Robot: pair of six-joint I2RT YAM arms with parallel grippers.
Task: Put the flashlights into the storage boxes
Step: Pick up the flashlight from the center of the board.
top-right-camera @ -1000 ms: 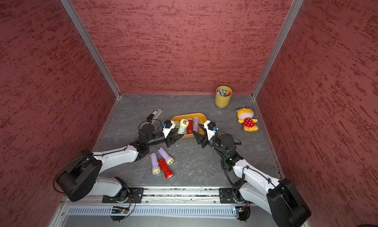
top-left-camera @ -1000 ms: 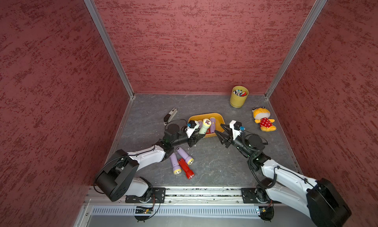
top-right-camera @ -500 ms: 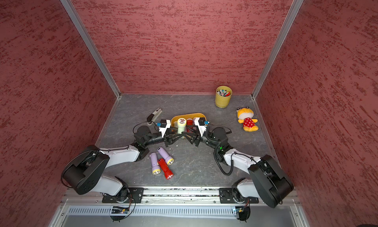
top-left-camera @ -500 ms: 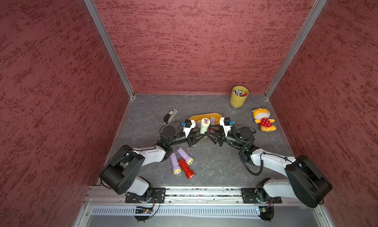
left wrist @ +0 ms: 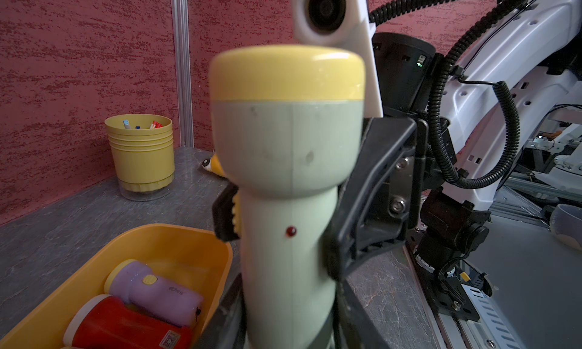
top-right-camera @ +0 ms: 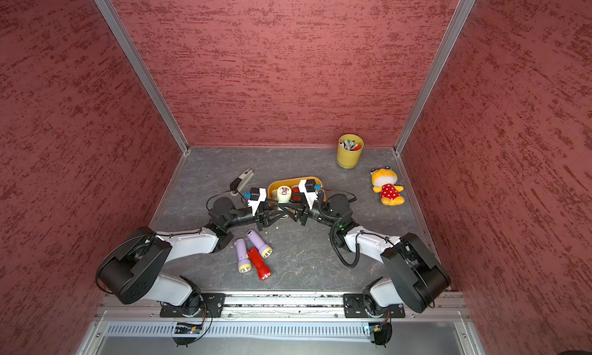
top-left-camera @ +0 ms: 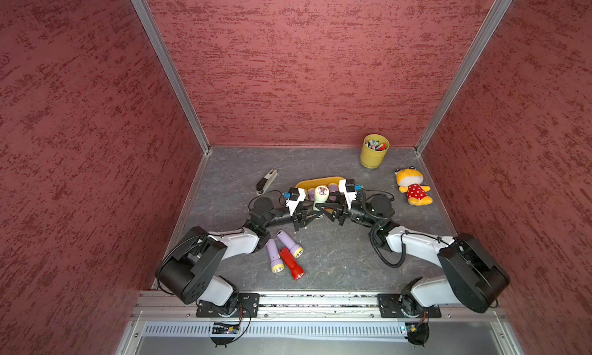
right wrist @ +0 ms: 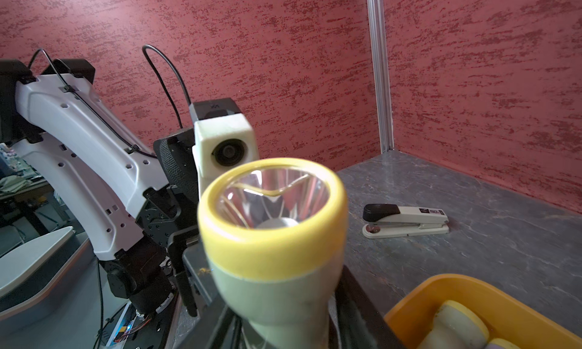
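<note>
left gripper (top-left-camera: 311, 212) clamps the base of the upright pale green flashlight (top-left-camera: 321, 193), smooth plastic with a flared yellow-rimmed head, just beside the glossy rounded orange-yellow tray (top-left-camera: 317, 180); right gripper (top-left-camera: 326, 206) pinches its barrel.

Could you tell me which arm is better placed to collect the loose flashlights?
Left, probably: the flashlights lie beside its forearm, far from the right arm, though its jaws hold the green flashlight.

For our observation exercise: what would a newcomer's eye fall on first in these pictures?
The pale green flashlight is held upright mid-table, both arms' jaws on it, beside the orange tray. Nearer the front, three loose flashlights lie together; a plush toy sits far right.
</note>
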